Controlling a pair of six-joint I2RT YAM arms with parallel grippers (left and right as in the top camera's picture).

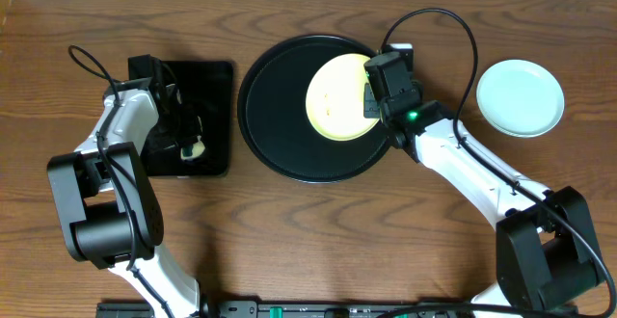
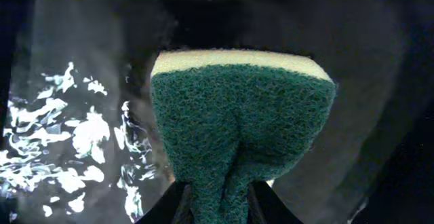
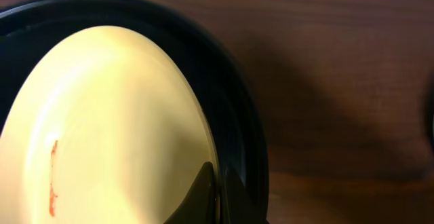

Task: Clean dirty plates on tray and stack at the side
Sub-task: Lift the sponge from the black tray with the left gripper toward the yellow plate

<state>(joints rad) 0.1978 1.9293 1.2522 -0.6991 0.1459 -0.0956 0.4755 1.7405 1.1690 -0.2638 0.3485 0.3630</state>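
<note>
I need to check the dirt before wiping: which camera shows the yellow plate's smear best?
Right wrist: the yellow plate fills most of the frame's left half, and its orange smear is plain. Overhead shows most of the plate, but only faint marks on it. Left wrist shows only the sponge, with no plate.

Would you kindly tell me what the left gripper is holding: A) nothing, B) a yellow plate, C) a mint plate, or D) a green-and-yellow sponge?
D: the left gripper pinches a sponge, with a green scouring face and yellow foam along its top.

R pincer nips rim of yellow plate w/ orange smear, over black tray.
</note>
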